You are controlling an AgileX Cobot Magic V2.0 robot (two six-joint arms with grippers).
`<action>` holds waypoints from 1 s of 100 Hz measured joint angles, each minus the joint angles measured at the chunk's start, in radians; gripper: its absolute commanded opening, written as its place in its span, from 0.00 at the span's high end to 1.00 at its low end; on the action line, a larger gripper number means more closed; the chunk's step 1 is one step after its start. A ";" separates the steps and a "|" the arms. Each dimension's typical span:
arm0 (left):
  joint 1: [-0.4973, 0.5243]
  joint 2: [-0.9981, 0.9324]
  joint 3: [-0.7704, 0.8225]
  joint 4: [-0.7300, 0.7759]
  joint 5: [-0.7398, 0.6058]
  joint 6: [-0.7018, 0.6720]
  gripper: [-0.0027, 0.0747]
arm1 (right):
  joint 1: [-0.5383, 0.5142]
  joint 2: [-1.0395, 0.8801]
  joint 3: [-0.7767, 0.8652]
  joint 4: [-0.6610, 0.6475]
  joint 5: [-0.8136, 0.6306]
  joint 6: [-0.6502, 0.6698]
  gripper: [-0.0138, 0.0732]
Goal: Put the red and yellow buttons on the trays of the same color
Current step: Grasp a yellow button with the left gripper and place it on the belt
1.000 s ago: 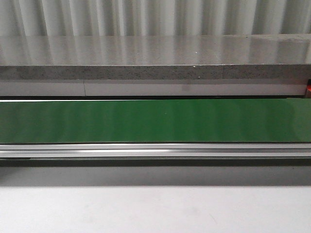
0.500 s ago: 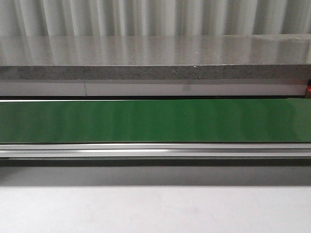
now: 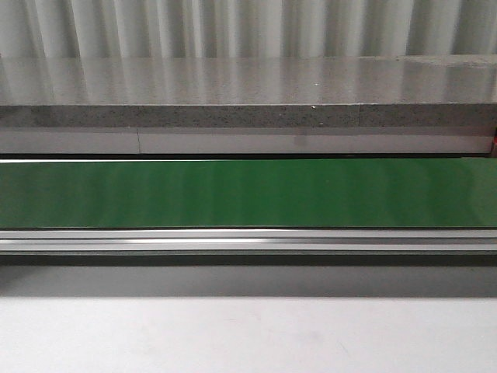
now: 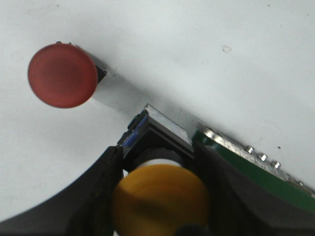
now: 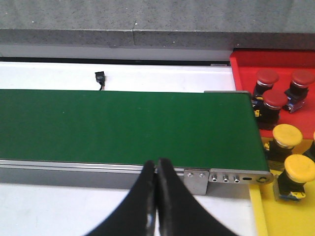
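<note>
Yellow button (image 4: 160, 196) between left jaws; front view shows only belt (image 3: 248, 194).

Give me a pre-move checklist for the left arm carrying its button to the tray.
1. Left tool gripping the yellow button: ok, fingers on both sides.
2. Red button apart from the grasp: ok.
3. Yellow tray has free space: ok, bare floor near the three yellow buttons.
4. Green belt free of buttons: ok.
5. Right tool shut, holding nothing: ok.
6. Left arm's path to the tray: cannot tell.
</note>
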 measured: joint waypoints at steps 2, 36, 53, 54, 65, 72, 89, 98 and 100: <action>-0.001 -0.013 0.005 0.000 0.001 0.009 0.75 | 0.000 0.000 0.000 0.000 0.000 0.000 0.92; -0.063 -0.253 0.250 0.002 -0.035 0.094 0.75 | 0.000 0.000 0.000 0.004 0.000 0.000 0.92; -0.119 -0.289 0.350 0.000 -0.067 0.101 0.75 | 0.000 0.000 0.000 0.004 0.000 0.000 0.92; -0.120 -0.289 0.356 0.000 -0.071 0.101 0.75 | 0.000 0.000 0.000 0.004 0.000 0.000 0.92; -0.136 -0.289 0.389 0.000 -0.099 0.101 0.75 | 0.000 0.000 0.000 0.004 0.000 0.000 0.92; -0.139 -0.289 0.401 0.000 -0.109 0.105 0.75 | 0.000 0.000 0.000 0.004 0.000 0.000 0.92; -0.139 -0.283 0.415 0.000 -0.136 0.116 0.64 | 0.000 0.000 0.000 0.004 0.000 0.000 0.92; -0.139 -0.282 0.415 0.000 -0.146 0.120 0.43 | 0.000 0.000 0.000 0.004 0.000 0.000 0.92; -0.139 -0.282 0.415 0.000 -0.146 0.122 0.38 | 0.000 0.000 0.000 0.004 0.000 0.000 0.92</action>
